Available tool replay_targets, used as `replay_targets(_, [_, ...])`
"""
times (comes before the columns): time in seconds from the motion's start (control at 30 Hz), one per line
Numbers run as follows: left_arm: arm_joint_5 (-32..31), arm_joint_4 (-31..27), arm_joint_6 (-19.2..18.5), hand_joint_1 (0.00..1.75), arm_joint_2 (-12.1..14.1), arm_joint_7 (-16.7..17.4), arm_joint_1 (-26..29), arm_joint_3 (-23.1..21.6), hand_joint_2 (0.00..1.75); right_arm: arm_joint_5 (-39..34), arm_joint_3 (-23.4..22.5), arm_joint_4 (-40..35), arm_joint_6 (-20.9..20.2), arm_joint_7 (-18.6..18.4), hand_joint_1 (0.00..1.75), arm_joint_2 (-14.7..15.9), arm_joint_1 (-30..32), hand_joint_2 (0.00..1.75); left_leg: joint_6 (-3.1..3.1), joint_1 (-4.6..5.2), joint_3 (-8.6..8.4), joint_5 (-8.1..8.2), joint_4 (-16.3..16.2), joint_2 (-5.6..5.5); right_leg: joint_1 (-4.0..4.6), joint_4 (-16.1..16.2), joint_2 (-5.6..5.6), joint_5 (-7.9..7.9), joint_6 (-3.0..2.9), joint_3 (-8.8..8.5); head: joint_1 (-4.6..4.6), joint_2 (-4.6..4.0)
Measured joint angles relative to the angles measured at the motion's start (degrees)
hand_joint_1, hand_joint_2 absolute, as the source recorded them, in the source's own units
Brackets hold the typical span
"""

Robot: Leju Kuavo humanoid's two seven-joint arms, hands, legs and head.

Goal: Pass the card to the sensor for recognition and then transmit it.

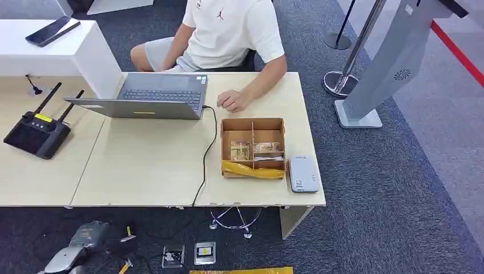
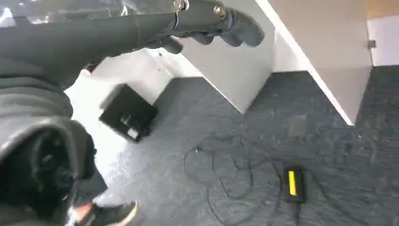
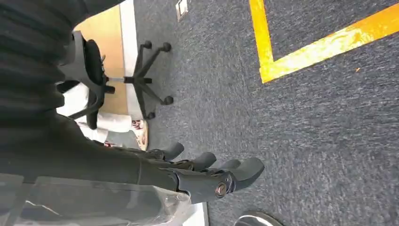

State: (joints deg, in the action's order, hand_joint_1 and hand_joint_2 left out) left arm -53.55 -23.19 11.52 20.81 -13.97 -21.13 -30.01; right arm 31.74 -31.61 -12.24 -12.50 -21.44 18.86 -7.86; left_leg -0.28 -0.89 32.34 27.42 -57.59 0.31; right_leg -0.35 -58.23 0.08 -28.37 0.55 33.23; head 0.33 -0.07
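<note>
Head view: we note cards (image 1: 251, 150) in the brown compartmented cardboard box (image 1: 253, 127) near the desk's (image 1: 148, 171) right front corner, just beside the white sensor (image 1: 303, 174). Left hand (image 2: 207, 21) and right hand (image 3: 207, 172) hang empty, fingers loosely extended.

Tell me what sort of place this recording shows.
Probably an office or reception-desk setup: a person sits at a desk with a laptop, beside a card reader, with a queue barrier post on grey carpet.
</note>
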Motion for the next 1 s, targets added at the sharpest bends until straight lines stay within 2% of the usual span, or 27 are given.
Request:
replay_targets(0.17, [-0.9,1.3,1.6,0.00,4.5,-5.9,0.4,0.3,0.00,-0.1,-0.1,0.0,0.0,0.1,0.00,0.1,0.1,1.75,0.00,0.00,-0.02,0.00,0.0,-0.01,0.01,0.0,-0.01,-0.01,-0.01,0.02,-0.04,0.00])
replay_targets(0.27, [-1.0,2.0,1.5,0.00,6.5,-7.5,0.8,0.4,0.00,-0.2,-0.1,0.0,0.0,0.1,0.00,0.0,0.0,1.75,-0.01,-0.03,0.00,0.00,0.0,-0.02,0.03,0.0,-0.01,-0.01,-0.01,0.01,-0.04,0.00])
replay_targets(0.4, [0.9,3.7,2.0,0.00,8.0,-7.8,2.5,1.4,0.00,-0.2,-0.1,0.0,0.0,0.1,0.00,0.0,0.1,1.75,-0.08,-0.03,-0.05,0.05,0.0,0.06,0.02,0.0,0.03,-0.01,-0.01,0.02,-0.04,0.00])
replay_targets(0.57, [6.4,5.6,-1.5,0.00,8.4,-6.6,5.6,3.9,0.00,-0.2,-0.3,0.0,-0.1,0.1,0.00,0.0,0.1,1.75,-0.09,0.00,-0.04,0.07,0.0,0.05,0.00,0.0,0.03,-0.03,-0.02,0.00,0.00,0.00])
replay_targets(0.73, [11.1,7.6,-2.7,0.00,6.6,-1.7,10.3,8.1,0.00,-0.1,-1.0,0.0,0.1,0.0,0.00,0.0,0.1,1.75,-0.09,0.06,-0.08,0.13,0.0,0.11,-0.06,0.0,0.07,-0.09,0.05,0.02,-0.04,0.00])
replay_targets(0.87, [13.0,8.4,-3.3,0.00,3.0,2.7,12.8,10.4,0.00,0.9,-1.0,0.1,0.3,0.0,0.00,0.0,0.1,1.75,-0.07,0.07,-0.06,0.14,0.0,0.05,-0.08,0.1,0.00,-0.11,0.05,0.00,-0.02,0.00])
replay_targets(1.0, [13.6,9.1,-3.3,0.00,-1.2,5.5,13.6,12.8,0.00,2.2,-1.0,0.1,0.3,0.4,0.00,0.0,0.1,1.75,-0.07,0.11,-0.07,0.14,0.0,0.04,-0.13,0.1,0.00,-0.11,0.05,-0.03,-0.02,0.00])
